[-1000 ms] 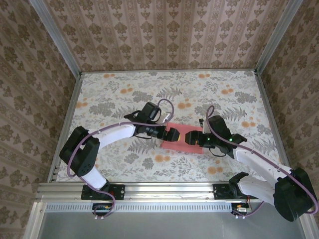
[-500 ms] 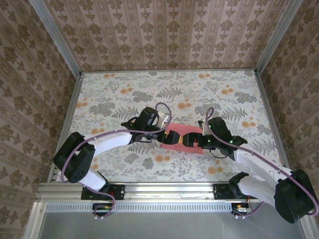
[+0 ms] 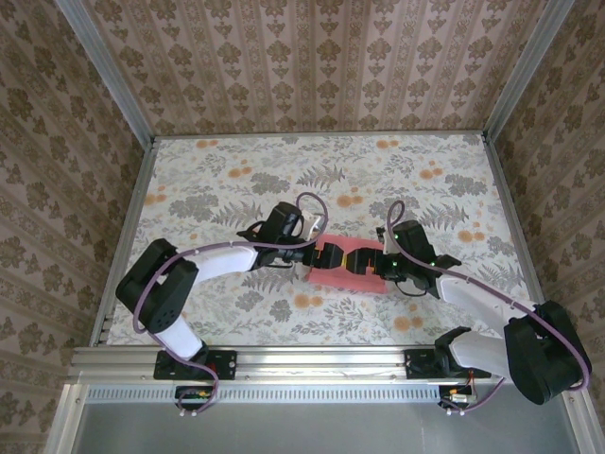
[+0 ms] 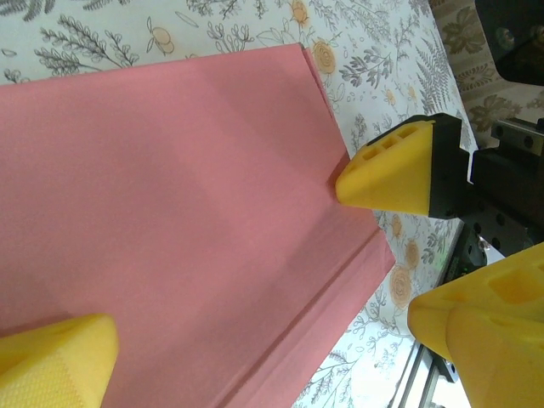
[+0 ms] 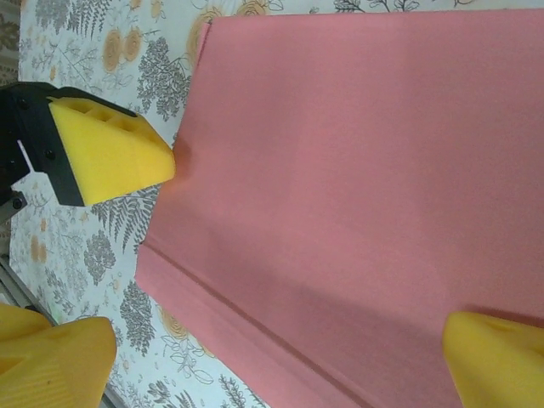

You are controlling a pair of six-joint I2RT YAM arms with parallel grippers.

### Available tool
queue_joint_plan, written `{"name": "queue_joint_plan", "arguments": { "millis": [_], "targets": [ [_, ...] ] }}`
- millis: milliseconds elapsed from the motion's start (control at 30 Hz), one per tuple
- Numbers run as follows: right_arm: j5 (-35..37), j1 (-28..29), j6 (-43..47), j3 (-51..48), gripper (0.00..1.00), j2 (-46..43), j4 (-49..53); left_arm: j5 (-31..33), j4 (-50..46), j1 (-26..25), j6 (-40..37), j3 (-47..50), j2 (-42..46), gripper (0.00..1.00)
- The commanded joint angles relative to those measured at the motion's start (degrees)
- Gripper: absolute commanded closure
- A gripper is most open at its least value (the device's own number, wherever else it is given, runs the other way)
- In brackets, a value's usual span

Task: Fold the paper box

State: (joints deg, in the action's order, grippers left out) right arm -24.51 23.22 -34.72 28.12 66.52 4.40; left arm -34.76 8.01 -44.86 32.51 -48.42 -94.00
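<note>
The paper box (image 3: 346, 275) lies flat on the floral table, a pink rectangle with a crease along one long side (image 4: 280, 255). My left gripper (image 3: 330, 256) hangs open over its left part, its yellow fingertips (image 4: 53, 359) spread on both sides of the pink card with nothing between them. From the right, my right gripper (image 3: 362, 262) stands open over the box (image 5: 357, 170), holding nothing. In the left wrist view one right-hand fingertip (image 4: 393, 167) touches the box's edge. In the right wrist view one left-hand fingertip (image 5: 110, 153) meets the opposite edge.
The floral tablecloth (image 3: 236, 180) spreads wide behind and beside the box. Wallpapered walls (image 3: 312, 57) close in the back and both sides. A metal rail (image 3: 312, 359) carrying the arm bases runs along the near edge.
The right gripper's jaws have spread wider. Both grippers have drawn closer together over the box, which has stayed flat in place.
</note>
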Motion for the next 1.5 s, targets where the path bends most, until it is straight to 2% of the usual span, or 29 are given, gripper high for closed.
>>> {"name": "queue_joint_plan", "arguments": {
  "millis": [0, 267, 500, 700, 867, 967, 1133, 1267, 1467],
  "targets": [
    [-1.5, 0.0, -1.0, -1.8, 0.0, 0.3, -3.4, -4.8, 5.3, -0.9, 2.5, 0.9, -1.0, 0.0],
    [1.0, -0.4, 0.1, -2.0, 0.0, 1.8, -1.6, -2.4, -0.8, -1.4, 0.1, -0.2, -2.0, 0.0],
    [4.1, -0.3, -0.1, -1.8, 0.0, 4.8, -5.4, 4.5, -7.3, -0.3, -3.2, -1.3, -1.9, 0.0],
    [4.3, -0.4, 1.9, 2.9, 0.0, 11.8, -9.7, 5.5, -3.5, 3.4, -1.6, -0.2, -2.5, 0.0],
    [3.4, -0.4, 3.8, 10.3, 0.01, 19.2, -9.7, 3.6, 2.5, 7.3, 0.0, 0.8, -3.0, 0.0],
    [2.9, -0.4, 4.3, 13.1, 0.01, 20.7, -9.6, 3.3, 2.9, 8.7, -0.1, 0.5, -1.4, 0.0],
    [2.1, -0.3, 4.4, 13.6, 0.0, 16.6, -5.7, 2.4, -3.2, 9.2, -2.2, -0.1, 3.3, 0.0],
    [3.2, -0.3, 2.8, 10.4, 0.0, 8.9, -4.6, 0.4, -6.5, 8.2, -2.7, 0.3, 5.5, 0.0],
    [7.9, -0.5, 2.5, 6.0, 0.0, -1.4, -2.2, 0.1, -9.0, 7.1, -2.3, -1.0, 3.7, 0.0]
  ]
}}
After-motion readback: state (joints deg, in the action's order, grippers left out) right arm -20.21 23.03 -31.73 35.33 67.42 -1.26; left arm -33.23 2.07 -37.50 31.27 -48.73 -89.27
